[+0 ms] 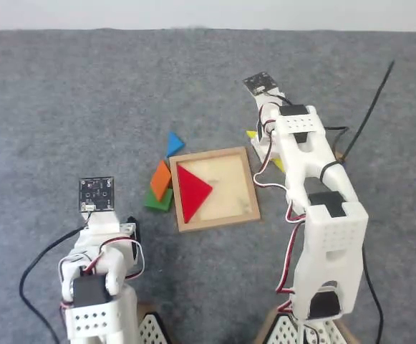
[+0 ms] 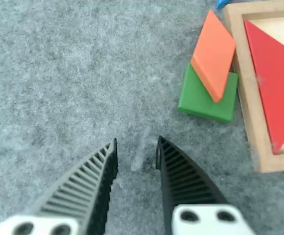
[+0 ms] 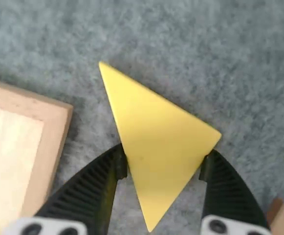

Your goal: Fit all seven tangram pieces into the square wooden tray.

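Pinching one piece beside the tray.
Left: hovering with left claw (image 2: 137, 142) parted and empty over bare tabletop (image 1: 64, 107), near orange piece (image 2: 214, 54) propped on green piece (image 2: 205, 95). Centre: wooden tray (image 1: 247, 183) with red triangle (image 1: 191, 190) inside. Right: squeezing yellow triangle (image 3: 156, 142) by its edges in right claw (image 3: 164, 157), just right of the tray, probably for lifting in.

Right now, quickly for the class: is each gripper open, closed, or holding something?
Left gripper: open, holding nothing, above the grey carpet.
Right gripper: closed on the yellow triangle.
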